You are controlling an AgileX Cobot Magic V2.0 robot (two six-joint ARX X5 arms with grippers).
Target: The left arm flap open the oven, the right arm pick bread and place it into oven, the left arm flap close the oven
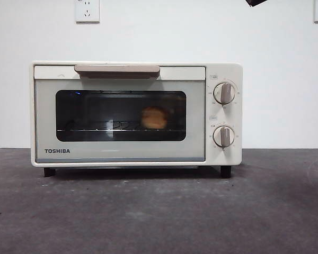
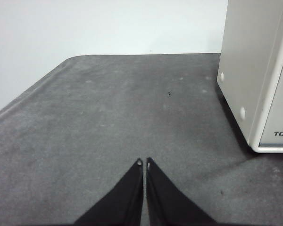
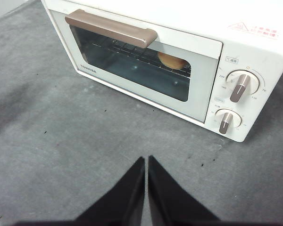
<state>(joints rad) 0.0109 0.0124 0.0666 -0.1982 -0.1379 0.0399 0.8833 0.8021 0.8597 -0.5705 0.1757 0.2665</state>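
The cream-white TOSHIBA oven (image 1: 122,153) stands on the dark table with its glass door shut and its beige handle (image 1: 117,69) at the top. Behind the window, the golden bread (image 1: 154,117) lies on the wire rack, also visible as bread (image 3: 172,60) in the right wrist view. My left gripper (image 2: 143,162) hangs shut over bare table beside the oven's side wall (image 2: 247,70), holding nothing. My right gripper (image 3: 146,159) is shut and empty above the table in front of the oven (image 3: 198,101). A black arm tip (image 1: 255,2) shows at the top edge of the front view.
Two round knobs (image 1: 223,93) sit on the oven's right panel. Grey table (image 1: 159,217) stretches in front of the oven. A white wall with a socket (image 1: 87,10) stands behind. The table's rounded far corner (image 2: 70,60) shows in the left wrist view.
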